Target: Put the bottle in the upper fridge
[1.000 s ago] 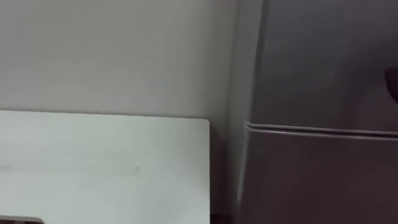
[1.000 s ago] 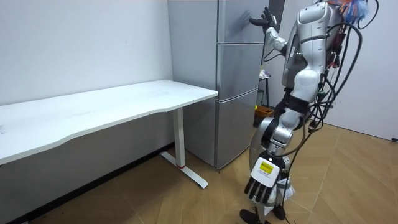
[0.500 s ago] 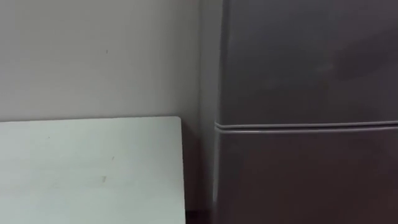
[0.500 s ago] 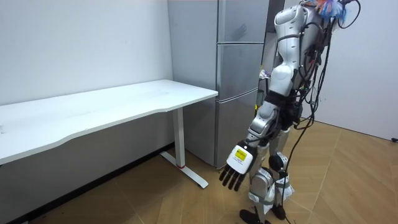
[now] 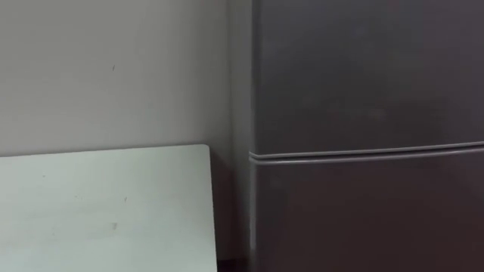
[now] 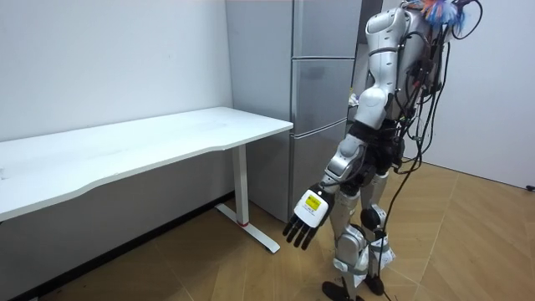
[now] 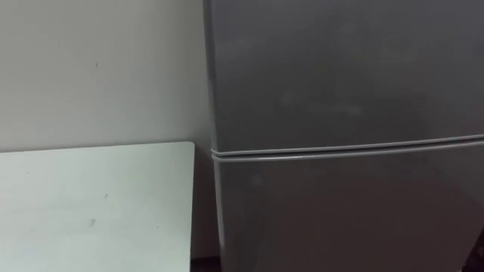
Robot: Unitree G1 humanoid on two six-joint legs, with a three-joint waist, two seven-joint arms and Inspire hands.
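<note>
Room view: left hand (image 6: 306, 219) near fridge (image 6: 321, 92)

Wht desk (image 6: 167, 138), pale wall (image 6: 109, 58), wood flr (image 6: 476, 251)

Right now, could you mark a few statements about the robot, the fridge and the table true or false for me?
1. Both doors of the fridge are shut. True.
2. The left hand grips something. False: it hangs open at the robot's side, holding nothing.
3. As the robot sees it, the white table stands left of the fridge. True.
4. The robot is kneeling. False: it stands upright before the fridge.
</note>
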